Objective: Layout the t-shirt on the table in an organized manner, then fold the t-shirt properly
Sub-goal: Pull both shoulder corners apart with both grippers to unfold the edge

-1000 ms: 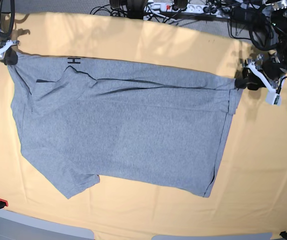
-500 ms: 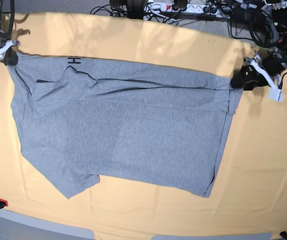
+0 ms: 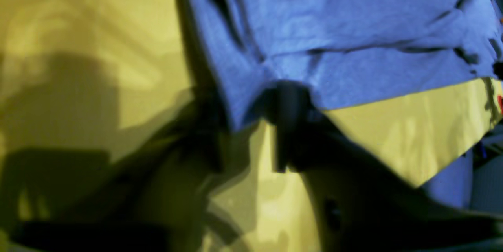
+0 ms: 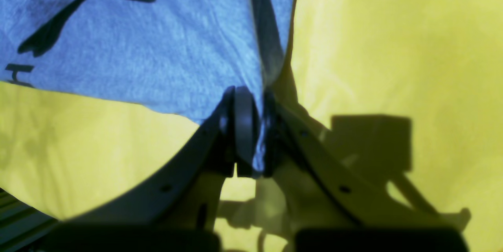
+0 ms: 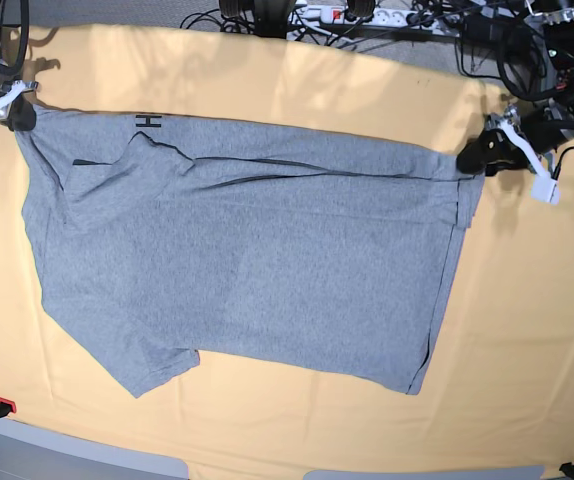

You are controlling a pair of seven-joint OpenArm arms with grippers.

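Fingers (image 3: 290, 102) blurred, t-shirt (image 5: 247, 250) corner pinched

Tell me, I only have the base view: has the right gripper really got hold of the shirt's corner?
Observer: Yes. In the right wrist view the right gripper is shut on the t-shirt, with a thin fold of grey cloth pinched between its pads.
Operator: And the left one, at the hem corner?
Observer: The left wrist view is blurred. It shows the shirt's corner hanging between the fingers of the left gripper, with one finger against the cloth's edge. I cannot tell whether the jaws are clamped on it.
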